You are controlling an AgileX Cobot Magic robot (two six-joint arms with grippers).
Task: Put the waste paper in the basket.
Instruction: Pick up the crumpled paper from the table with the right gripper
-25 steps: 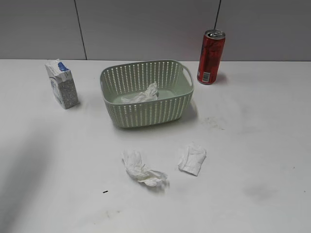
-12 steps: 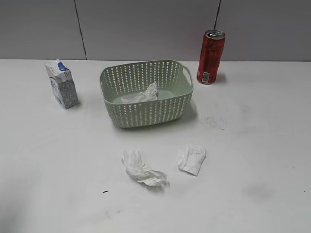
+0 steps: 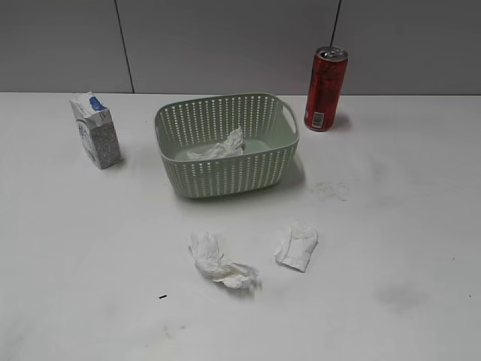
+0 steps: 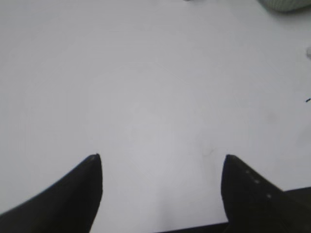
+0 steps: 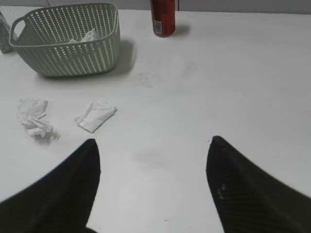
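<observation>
White wads point(image 3: 222, 261) point(image 3: 297, 247) lie on our counter point(image 3: 391, 226) before the basket point(image 3: 225, 143), a third point(image 3: 222, 147) inside; the left-edge shadow has cleared. Left tool point(image 4: 160, 158): apart over bare counter. Right tool point(image 5: 153, 143): apart, both wads ahead-left.

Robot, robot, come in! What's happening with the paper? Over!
Left gripper open, empty; right gripper too. One paper wad in basket, two wads on table. Nothing blocking.
</observation>
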